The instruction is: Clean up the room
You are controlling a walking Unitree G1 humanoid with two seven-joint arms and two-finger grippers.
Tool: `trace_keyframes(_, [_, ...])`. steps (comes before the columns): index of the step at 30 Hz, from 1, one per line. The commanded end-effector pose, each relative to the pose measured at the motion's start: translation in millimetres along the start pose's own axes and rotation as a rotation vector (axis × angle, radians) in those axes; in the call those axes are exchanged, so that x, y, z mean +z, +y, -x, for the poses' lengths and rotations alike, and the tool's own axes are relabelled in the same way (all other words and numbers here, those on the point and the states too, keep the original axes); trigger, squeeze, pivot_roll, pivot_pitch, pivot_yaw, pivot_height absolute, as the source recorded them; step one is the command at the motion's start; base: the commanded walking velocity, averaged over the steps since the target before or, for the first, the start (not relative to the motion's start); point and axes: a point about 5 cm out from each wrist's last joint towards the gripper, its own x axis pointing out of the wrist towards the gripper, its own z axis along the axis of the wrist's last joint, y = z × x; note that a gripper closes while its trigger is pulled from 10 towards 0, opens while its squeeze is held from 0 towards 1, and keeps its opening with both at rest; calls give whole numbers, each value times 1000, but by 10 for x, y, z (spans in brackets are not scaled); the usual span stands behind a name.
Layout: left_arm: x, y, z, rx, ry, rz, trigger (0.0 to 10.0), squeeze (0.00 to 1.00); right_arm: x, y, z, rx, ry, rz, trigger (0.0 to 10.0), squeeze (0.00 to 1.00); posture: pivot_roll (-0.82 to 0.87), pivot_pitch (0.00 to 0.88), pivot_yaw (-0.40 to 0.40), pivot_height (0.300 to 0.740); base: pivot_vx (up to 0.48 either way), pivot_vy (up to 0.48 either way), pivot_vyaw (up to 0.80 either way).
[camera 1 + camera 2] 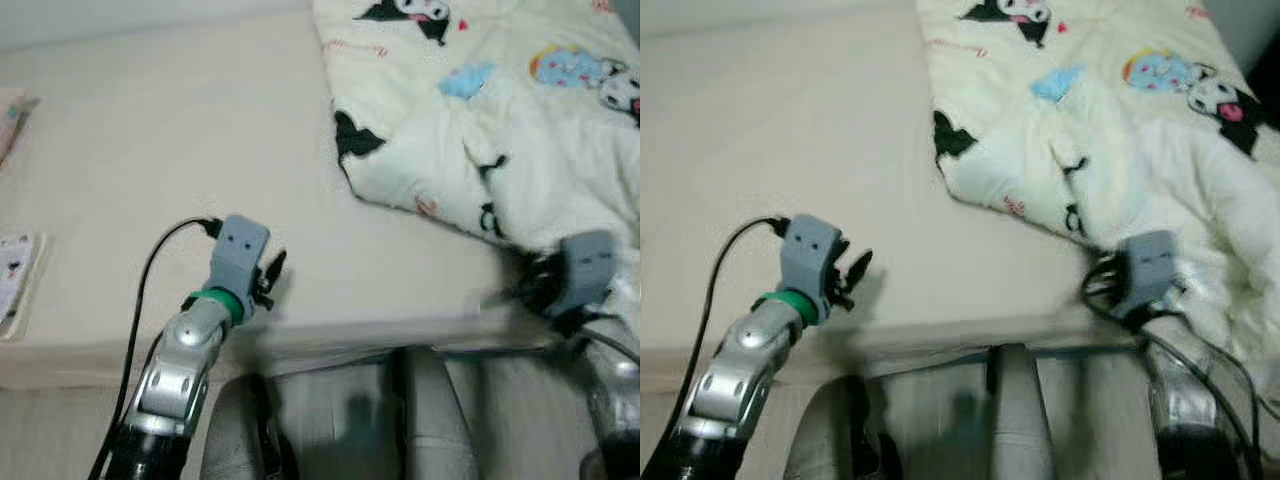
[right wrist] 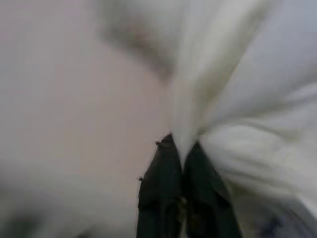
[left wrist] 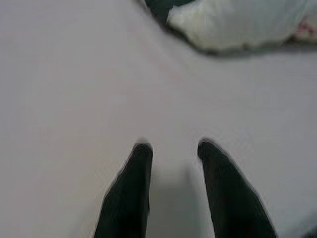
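A cream blanket (image 1: 500, 110) printed with cartoon characters lies bunched on the right half of the bed (image 1: 180, 140). My right gripper (image 2: 181, 148) is shut on a fold of the blanket (image 2: 237, 114) at the bed's front edge, and the cloth stretches away from the fingertips. The right wrist (image 1: 1145, 265) sits at the blanket's near corner. Over the bare sheet near the front edge, my left gripper (image 3: 173, 148) is open with nothing between its fingers (image 3: 133, 173). The blanket's edge (image 3: 237, 29) lies ahead of it.
The beige sheet spreads bare across the left and middle of the bed. A book or card (image 1: 15, 275) rests at the bed's left edge, with another pale item (image 1: 12, 110) further back. Grey floor (image 1: 340, 420) lies below the bed front.
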Motion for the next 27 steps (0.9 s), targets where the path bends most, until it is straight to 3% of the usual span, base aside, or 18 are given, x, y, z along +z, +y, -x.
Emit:
trace_keyframes(1, [-90,-17,14,-5,34,4,10000,0,86,253,-106,157,-36,-30,0,0,-160,237,183,596,0,0,0])
trace_keyframes(2, [-87,-39,4,-11,32,6,10000,0,76,449,-50,260,-16,-67,0,0,-170,238,180,596,0,0,0])
trace_keyframes(3, [-87,-39,4,-11,32,6,10000,0,76,449,-50,260,-16,-67,0,0,-170,238,180,596,0,0,0])
trace_keyframes(4, [-83,-66,-8,-21,30,7,10000,0,58,646,35,365,14,-98,0,0,-176,240,177,596,0,0,0])
trace_keyframes(6, [-71,-116,-31,-37,24,11,10000,0,-79,1033,339,587,145,-166,0,0,-188,243,172,596,0,0,0])
trace_keyframes(8, [-69,-130,-37,-40,22,12,10000,0,-149,1128,458,648,199,-183,0,0,-191,242,169,596,0,0,0])
trace_keyframes(9, [-68,-135,-42,-41,22,13,10000,0,-221,1181,557,689,252,-184,8706,0,-191,242,169,596,0,0,0])
trace_keyframes(10, [-67,-141,-45,-42,21,14,10000,0,-268,1185,611,699,280,-166,10000,0,-190,246,163,596,0,0,0])
trace_keyframes(11, [-67,-141,-45,-42,21,14,10000,0,-268,1185,611,699,280,-166,10000,0,-190,246,163,596,0,0,0])
trace_keyframes(12, [-68,-144,-48,-40,20,16,10000,0,-164,999,472,540,212,-138,10000,0,-189,247,161,596,0,0,0])
trace_keyframes(13, [-68,-144,-48,-40,20,16,10000,0,-164,999,472,540,212,-138,10000,0,-189,247,161,596,0,0,0])
trace_keyframes(16, [-72,-143,-45,-37,21,18,10000,0,44,750,288,367,99,-86,10000,0,-183,248,161,596,0,0,0])
trace_keyframes(19, [-76,-147,-36,-37,22,19,10000,0,524,328,88,112,-115,11,10000,0,-171,243,168,596,0,0,0])
trace_keyframes(21, [-74,-149,-33,-39,22,17,10000,0,932,76,64,-50,-283,64,10000,0,-168,242,172,596,0,0,0])
trace_keyframes(22, [-74,-149,-33,-39,22,17,10000,0,932,76,64,-50,-283,64,10000,0,-168,242,172,596,0,0,0])
trace_keyframes(23, [-67,-150,-39,-42,20,15,10000,0,1215,-109,125,-183,-396,115,10000,4,-162,241,176,596,0,0,0])
trace_keyframes(25, [-66,-150,-41,-42,20,14,10000,0,1267,-143,143,-210,-416,126,10000,4,-162,241,176,596,0,0,0])
trace_keyframes(27, [-58,-147,-47,-43,18,13,10000,0,1405,-338,240,-377,-466,217,10000,0,-156,240,181,596,0,0,0])
